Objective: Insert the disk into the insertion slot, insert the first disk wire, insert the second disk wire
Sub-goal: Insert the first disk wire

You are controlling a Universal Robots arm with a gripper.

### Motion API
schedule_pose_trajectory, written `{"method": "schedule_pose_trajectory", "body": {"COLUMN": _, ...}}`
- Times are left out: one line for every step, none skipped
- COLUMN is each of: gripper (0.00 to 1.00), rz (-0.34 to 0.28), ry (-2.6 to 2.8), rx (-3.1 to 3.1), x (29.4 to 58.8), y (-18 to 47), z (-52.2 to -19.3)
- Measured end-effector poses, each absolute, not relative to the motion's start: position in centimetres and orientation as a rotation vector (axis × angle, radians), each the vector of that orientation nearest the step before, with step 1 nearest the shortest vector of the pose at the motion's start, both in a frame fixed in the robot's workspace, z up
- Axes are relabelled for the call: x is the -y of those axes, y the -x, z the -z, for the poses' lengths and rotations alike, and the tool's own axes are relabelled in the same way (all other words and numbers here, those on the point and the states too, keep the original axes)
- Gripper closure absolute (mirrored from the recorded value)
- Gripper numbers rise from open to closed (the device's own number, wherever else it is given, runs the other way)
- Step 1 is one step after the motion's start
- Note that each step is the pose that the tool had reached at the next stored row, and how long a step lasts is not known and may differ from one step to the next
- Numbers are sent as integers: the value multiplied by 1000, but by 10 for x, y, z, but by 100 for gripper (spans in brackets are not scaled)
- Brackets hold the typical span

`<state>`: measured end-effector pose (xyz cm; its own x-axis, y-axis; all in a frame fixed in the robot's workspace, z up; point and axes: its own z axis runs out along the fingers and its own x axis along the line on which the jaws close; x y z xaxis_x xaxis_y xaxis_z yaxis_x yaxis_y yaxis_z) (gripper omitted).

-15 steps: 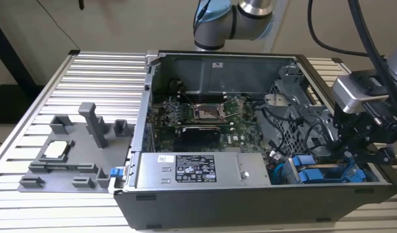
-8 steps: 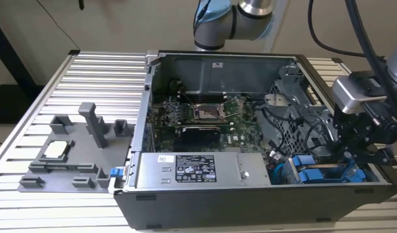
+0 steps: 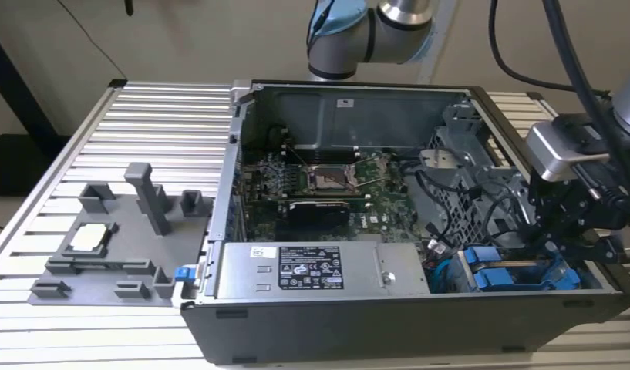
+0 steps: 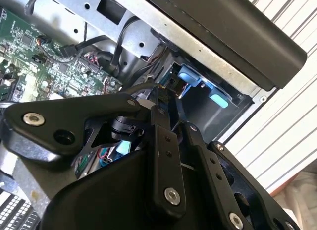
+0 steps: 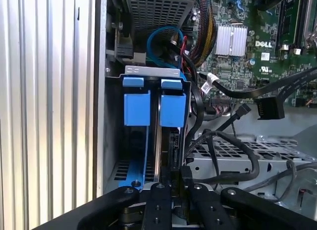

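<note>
L to R in the exterior view: the ribbed aluminium bench carries a grey plastic fixture tray w/ upright posts. Just beside it is the open dark-grey computer case. Along the case's near edge lies the grey power-supply box. Its white-and-black label is dense w/ print too fine for me to make out. Behind it is the green motherboard, then the perforated grey cage w/ black cables looped over it. At the exterior view's right my black hand reaches down into the case corner.

The first wrist view looks along the narrow grey metal insertion slot. The disk, a drive in its bright blue caddy frame, sits in it, side by side w/ a second blue caddy. My hand is clamped on a black wire plug at the disk's end. Room is tight: case wall on one flank, cage & cable bundle close on the other. A loose black flat plug hangs over the board.

The second wrist view adds the blue caddy tabs under the case's dark rim, w/ slatted bench beyond.
</note>
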<state>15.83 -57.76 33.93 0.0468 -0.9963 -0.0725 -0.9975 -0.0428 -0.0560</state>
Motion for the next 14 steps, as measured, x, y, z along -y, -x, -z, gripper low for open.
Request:
{"method": "schedule_pose_trajectory", "body": {"gripper": 81, "rz": -21, "ry": 2204, "rx": -2109, "x": 578, "y": -158, "z": -339}}
{"method": "schedule_pose_trajectory", "body": {"gripper": 81, "rz": -21, "ry": 2204, "rx": -2110, "x": 578, "y": -158, "z": -339}}
{"method": "schedule_pose_trajectory", "body": {"gripper": 81, "rz": -21, "ry": 2203, "rx": -2110, "x": 578, "y": -158, "z": -339}}
{"method": "schedule_pose_trajectory", "body": {"gripper": 81, "rz": -21, "ry": 2202, "rx": -2111, "x": 578, "y": -158, "z": -339}}
{"method": "schedule_pose_trajectory", "body": {"gripper": 81, "rz": -22, "ry": 2200, "rx": -2113, "x": 578, "y": -158, "z": -339}}
{"method": "schedule_pose_trajectory", "body": {"gripper": 81, "rz": -22, "ry": 2197, "rx": -2118, "x": 578, "y": -158, "z": -339}}
{"method": "schedule_pose_trajectory", "body": {"gripper": 81, "rz": -22, "ry": 2192, "rx": -2123, "x": 578, "y": -158, "z": -339}}
{"method": "schedule_pose_trajectory", "body": {"gripper": 81, "rz": -22, "ry": 2188, "rx": -2126, "x": 578, "y": -158, "z": -339}}
{"method": "schedule_pose_trajectory", "body": {"gripper": 81, "rz": -22, "ry": 2186, "rx": -2129, "x": 578, "y": -158, "z": -340}}
{"method": "schedule_pose_trajectory", "body": {"gripper": 81, "rz": -22, "ry": 2185, "rx": -2130, "x": 578, "y": -158, "z": -340}}
{"method": "schedule_pose_trajectory", "body": {"gripper": 81, "rz": -22, "ry": 2184, "rx": -2131, "x": 578, "y": -158, "z": -341}}
{"method": "schedule_pose_trajectory", "body": {"gripper": 81, "rz": -22, "ry": 2183, "rx": -2132, "x": 577, "y": -158, "z": -341}}
{"method": "schedule_pose_trajectory", "body": {"gripper": 81, "rz": -22, "ry": 2181, "rx": -2134, "x": 577, "y": -158, "z": -341}}
{"method": "schedule_pose_trajectory", "body": {"gripper": 81, "rz": -22, "ry": 2179, "rx": -2136, "x": 577, "y": -158, "z": -342}}
